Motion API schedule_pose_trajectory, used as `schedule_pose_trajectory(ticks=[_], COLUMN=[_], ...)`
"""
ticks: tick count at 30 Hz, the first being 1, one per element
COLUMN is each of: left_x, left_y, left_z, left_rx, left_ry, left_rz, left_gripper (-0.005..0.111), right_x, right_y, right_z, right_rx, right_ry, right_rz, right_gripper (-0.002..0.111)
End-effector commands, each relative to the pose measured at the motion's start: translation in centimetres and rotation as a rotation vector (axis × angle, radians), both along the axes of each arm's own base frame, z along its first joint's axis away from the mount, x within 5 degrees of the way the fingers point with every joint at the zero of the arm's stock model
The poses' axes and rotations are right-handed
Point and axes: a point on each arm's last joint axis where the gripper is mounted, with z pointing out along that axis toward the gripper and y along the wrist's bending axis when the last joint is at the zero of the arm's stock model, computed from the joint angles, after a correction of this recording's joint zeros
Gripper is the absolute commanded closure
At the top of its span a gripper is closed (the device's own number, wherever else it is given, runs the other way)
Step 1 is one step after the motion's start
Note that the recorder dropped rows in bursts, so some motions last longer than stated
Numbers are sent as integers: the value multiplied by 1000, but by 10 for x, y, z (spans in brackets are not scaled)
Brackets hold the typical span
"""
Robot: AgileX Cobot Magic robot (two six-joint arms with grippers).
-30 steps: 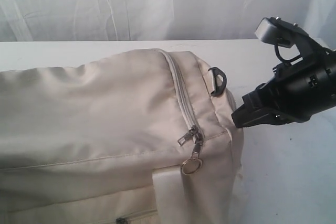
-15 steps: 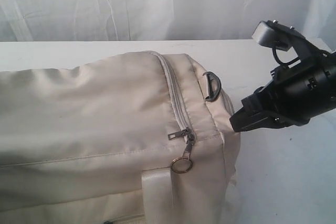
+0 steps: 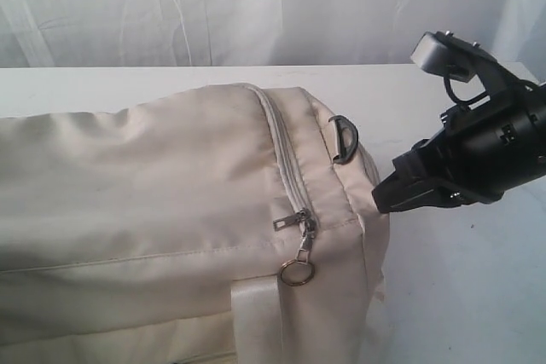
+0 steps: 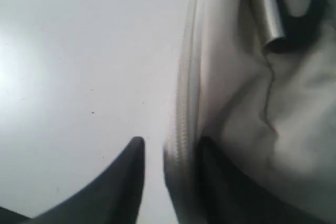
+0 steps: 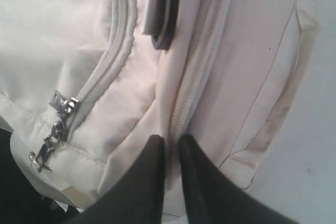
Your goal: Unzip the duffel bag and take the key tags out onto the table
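Our right claw (image 3: 380, 202) narrowly pinches the end of the bag (image 3: 128, 193). The ring pull (image 3: 297, 272) lies at eight o'clock from it, and the zipper (image 3: 286, 159) runs eleven-to-five. Our left claw (image 4: 170, 145) stands half-wide.

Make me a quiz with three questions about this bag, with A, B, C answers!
1. Where does the metal ring hang?
A. On a wall hook
B. Inside a cup
C. From the zipper slider

2. What colour is the duffel bag?
A. Blue
B. Cream
C. Red

3. How is the top zipper?
A. Zipped shut
B. Wide open
C. Torn off

Answers: 1 C, the ring dangles just below the slider at the bag's end. 2 B, the fabric is pale cream all over. 3 A, its teeth run closed all the way to the slider.
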Motion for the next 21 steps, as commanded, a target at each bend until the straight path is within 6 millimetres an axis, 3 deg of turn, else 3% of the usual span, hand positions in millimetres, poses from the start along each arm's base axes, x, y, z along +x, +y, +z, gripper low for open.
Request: schedule_pose_trajectory(ticks=[1, 3, 7, 10, 15, 21], left_x=[-7, -10, -18, -23, -32, -30], left_y=[5, 3, -10, -39, -82, -100], left_z=[13, 24, 56, 76, 90, 87], left_rx=[45, 32, -54, -205, -418, -575], left_ry=[-44, -77, -186, -257, -357, -438], left_rz=[10, -19, -169, -478, -978, -1183], left_gripper=[39, 32, 32, 36, 41, 41], right_x=[1, 0, -2, -6, -19, -34], right_y=[0, 0, -1, -1, -2, -3], right_z=[1, 2, 5, 11, 24, 37], right_rx=[14, 15, 23, 36, 66, 109], right_ry=[-3, -7, -21, -36, -54, -62], right_rz=[2, 2, -1, 2, 27, 63], right_gripper=[78, 65, 50, 49, 49, 49])
